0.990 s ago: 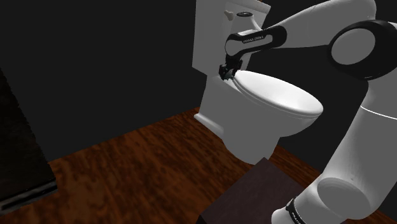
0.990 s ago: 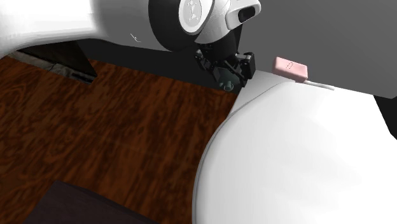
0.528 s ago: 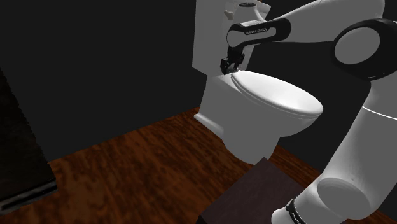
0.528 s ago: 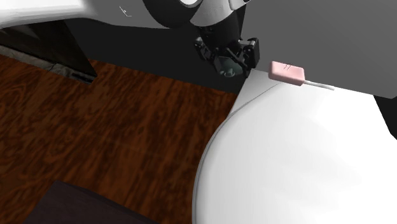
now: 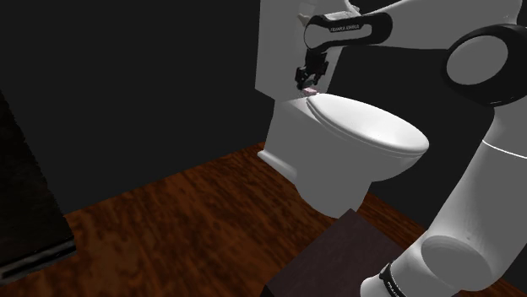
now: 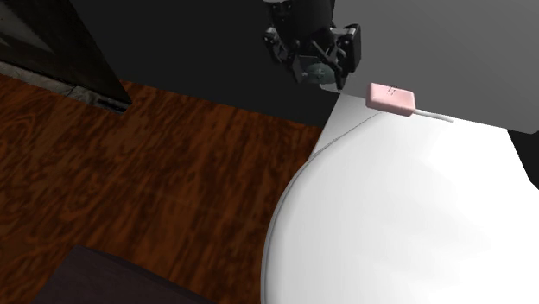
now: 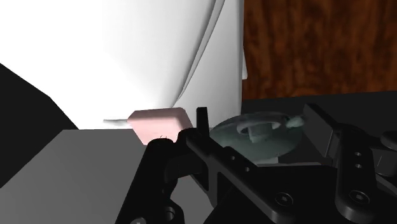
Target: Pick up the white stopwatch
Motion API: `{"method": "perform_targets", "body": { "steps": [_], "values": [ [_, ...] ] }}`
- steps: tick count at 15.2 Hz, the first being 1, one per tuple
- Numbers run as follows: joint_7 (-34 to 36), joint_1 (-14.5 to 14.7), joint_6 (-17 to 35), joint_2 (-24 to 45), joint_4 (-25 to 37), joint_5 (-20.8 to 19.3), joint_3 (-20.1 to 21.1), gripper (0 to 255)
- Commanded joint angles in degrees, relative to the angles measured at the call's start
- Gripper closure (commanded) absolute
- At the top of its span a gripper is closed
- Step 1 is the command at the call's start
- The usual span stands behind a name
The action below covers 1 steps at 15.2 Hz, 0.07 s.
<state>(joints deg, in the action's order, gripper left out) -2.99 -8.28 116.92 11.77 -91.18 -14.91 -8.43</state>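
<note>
My black gripper (image 6: 316,62) hangs above the back edge of the white toilet seat (image 6: 406,216), shut on a small round grey stopwatch (image 6: 319,72). In the wrist view the stopwatch (image 7: 251,135), a pale grey disc with a knob, sits clasped between the two black fingers (image 7: 201,125) of the gripper (image 7: 259,130). In the shoulder view the gripper (image 5: 308,78) is in front of the toilet tank (image 5: 283,42), just above the rear of the seat (image 5: 372,126).
A pink block with a thin white cord (image 6: 391,97) lies at the back of the seat, close beside the gripper; it appears too in the wrist view (image 7: 159,121). Dark wood floor (image 5: 169,211) surrounds the toilet. A dark cabinet (image 5: 25,211) stands at the shoulder view's left.
The gripper has risen from seat level to in front of the tank, carrying the stopwatch up with it. The pink block stayed in place.
</note>
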Motion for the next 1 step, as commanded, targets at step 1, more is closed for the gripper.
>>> {"method": "perform_targets", "body": {
  "steps": [1],
  "values": [
    [-0.12, 0.01, -0.51, 0.01, 0.51, 0.06, 0.02, 255]
  ]
}}
